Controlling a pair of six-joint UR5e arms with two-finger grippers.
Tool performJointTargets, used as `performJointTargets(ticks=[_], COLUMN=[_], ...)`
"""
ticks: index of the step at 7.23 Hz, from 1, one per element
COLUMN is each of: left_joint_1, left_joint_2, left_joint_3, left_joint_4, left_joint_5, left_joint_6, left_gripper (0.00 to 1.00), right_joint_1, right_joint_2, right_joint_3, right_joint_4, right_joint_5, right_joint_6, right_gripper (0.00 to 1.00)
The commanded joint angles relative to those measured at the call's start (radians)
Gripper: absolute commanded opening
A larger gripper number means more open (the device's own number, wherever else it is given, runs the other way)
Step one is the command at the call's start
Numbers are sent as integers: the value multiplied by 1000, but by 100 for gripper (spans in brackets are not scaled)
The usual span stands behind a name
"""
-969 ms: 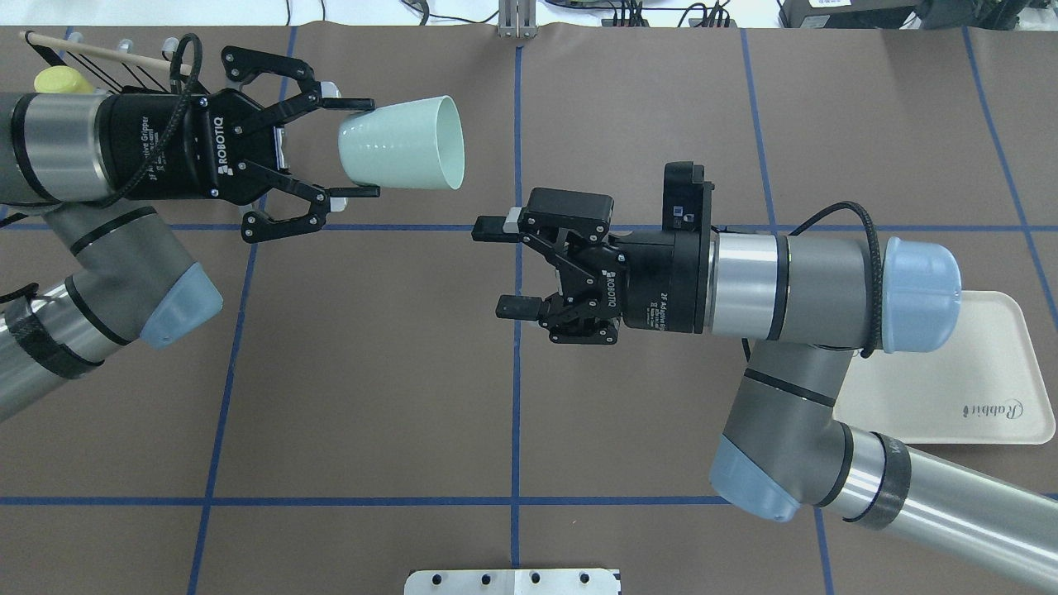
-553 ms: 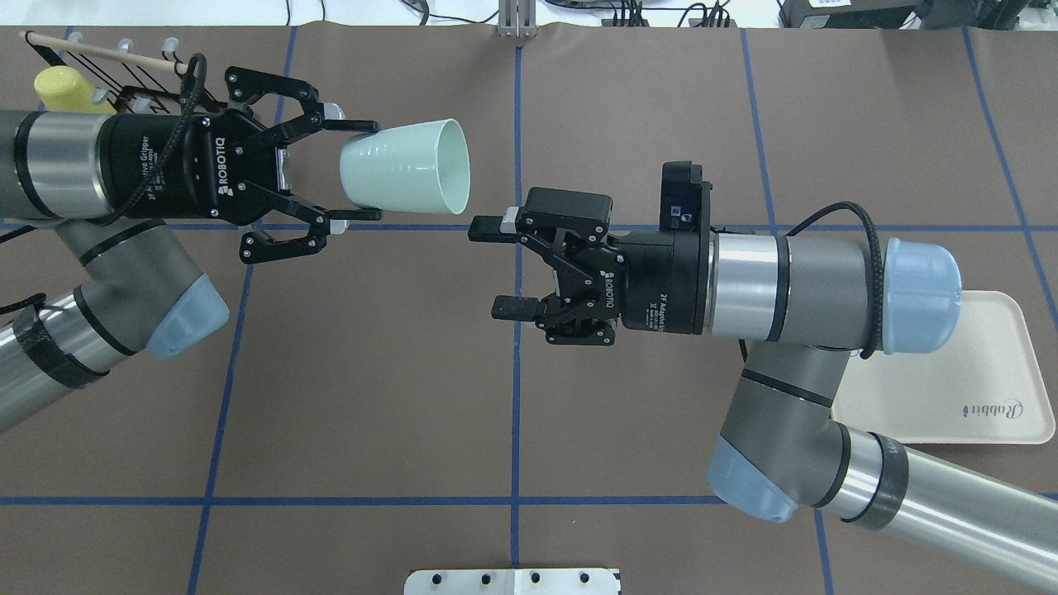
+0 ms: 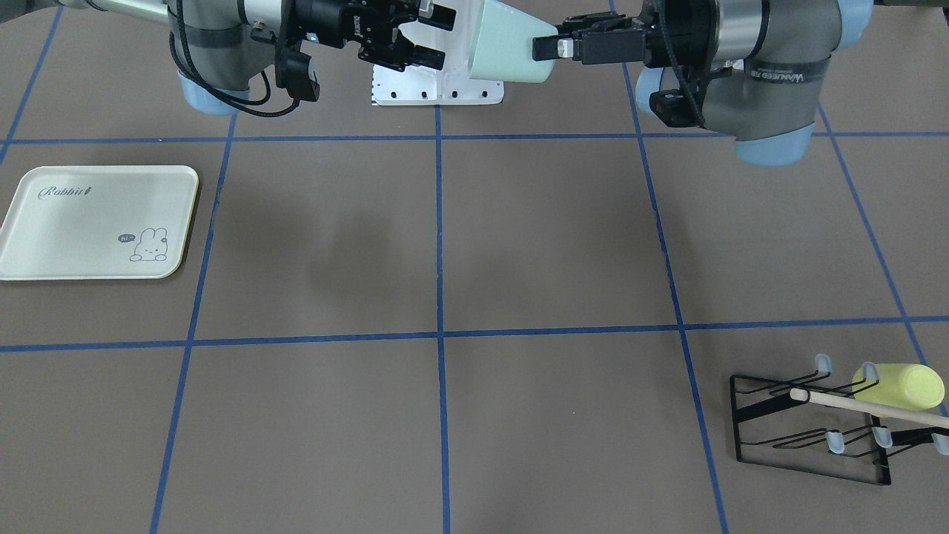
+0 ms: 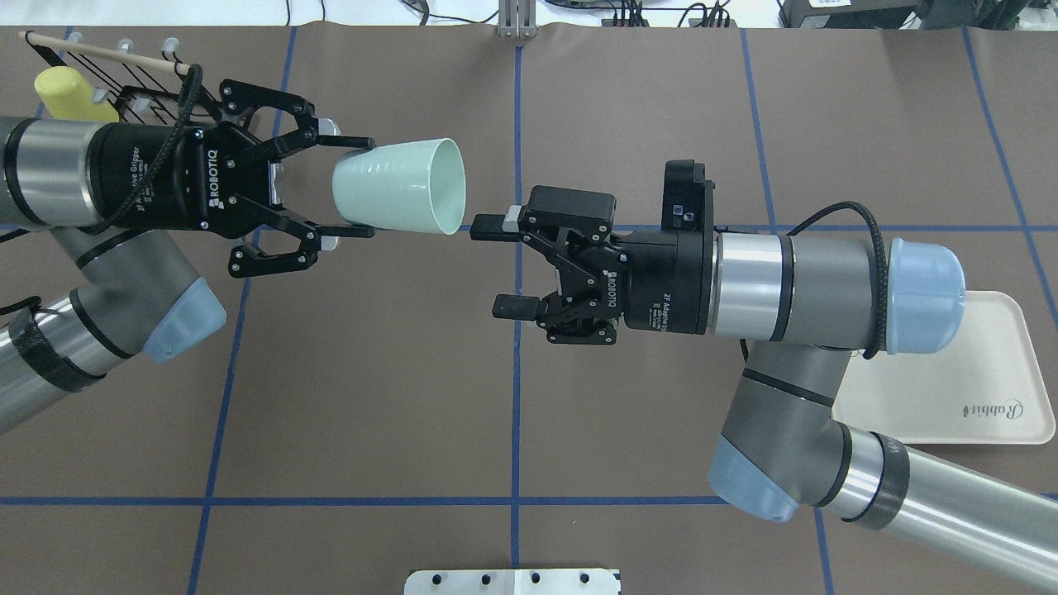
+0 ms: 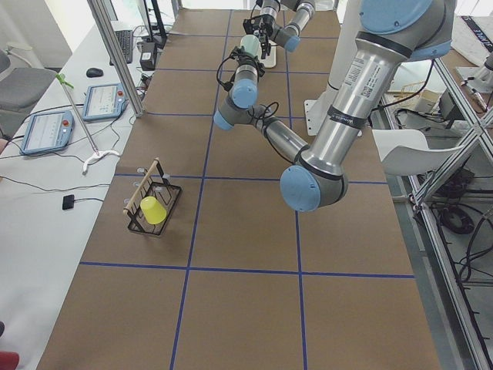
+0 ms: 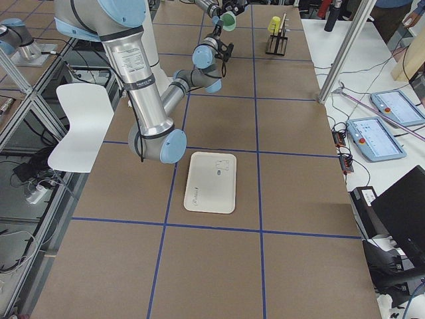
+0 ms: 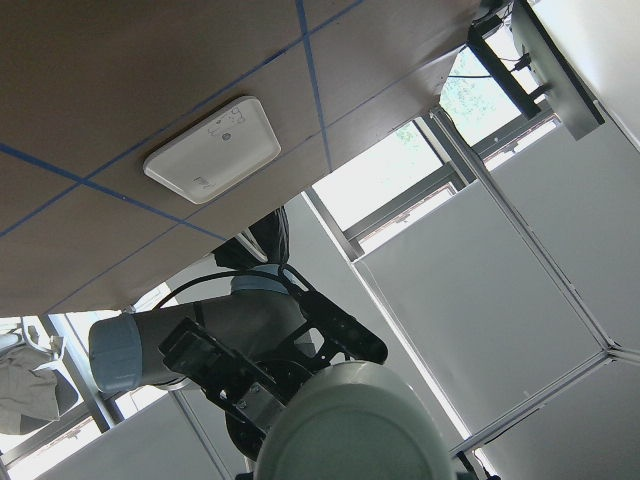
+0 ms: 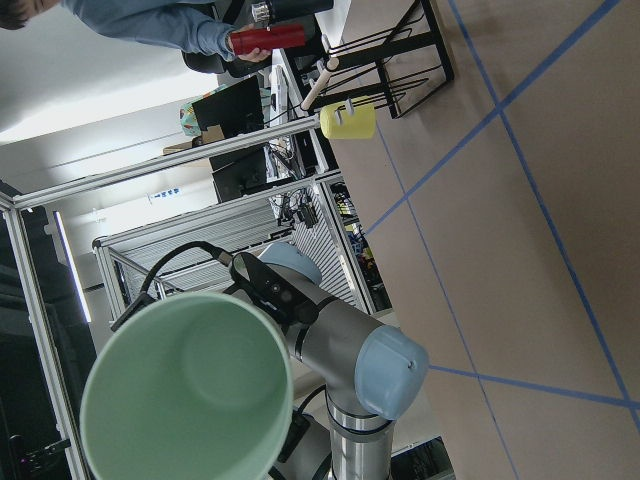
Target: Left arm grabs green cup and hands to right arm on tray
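Note:
My left gripper (image 4: 351,188) is shut on the base of the pale green cup (image 4: 397,186) and holds it on its side in the air, mouth toward my right arm. My right gripper (image 4: 496,267) is open and empty, its upper fingertip just beside the cup's rim. In the front view the cup (image 3: 508,50) hangs between the left gripper (image 3: 552,46) and the right gripper (image 3: 432,35). The right wrist view looks into the cup's mouth (image 8: 185,390). The cream tray (image 4: 984,372) lies flat under my right arm; it also shows in the front view (image 3: 74,222).
A black wire rack (image 3: 808,430) with a wooden rod holds a yellow-green cup (image 3: 897,386) at the far left of the table; that cup also shows in the overhead view (image 4: 62,89). A white mounting plate (image 4: 512,581) sits at the near edge.
My left arm has brought the green cup toward the near side, so its mouth now sits close to my right gripper's upper finger. The right gripper has barely moved and stays open.

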Motion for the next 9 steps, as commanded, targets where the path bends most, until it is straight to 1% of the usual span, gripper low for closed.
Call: performJointTargets(ticks=[1, 5, 6, 9], left_joint_1=[1, 11, 23, 43], left_joint_2=[5, -7, -7, -27], left_joint_3=[-20, -18, -20, -20], left_joint_4=[0, 9, 9, 16], left_joint_5=[-1, 7, 9, 13], left_joint_6=[-20, -18, -18, -17], left_gripper=[0, 0, 0, 0], right_joint_1=[-1, -4, -4, -7], right_joint_2=[0, 4, 4, 6], right_joint_3=[0, -2, 0, -2], right_joint_4=[1, 1, 1, 2], right_joint_5=[-16, -38, -54, -55], right_joint_6=[0, 0, 0, 0], right_gripper=[100, 100, 100, 98])
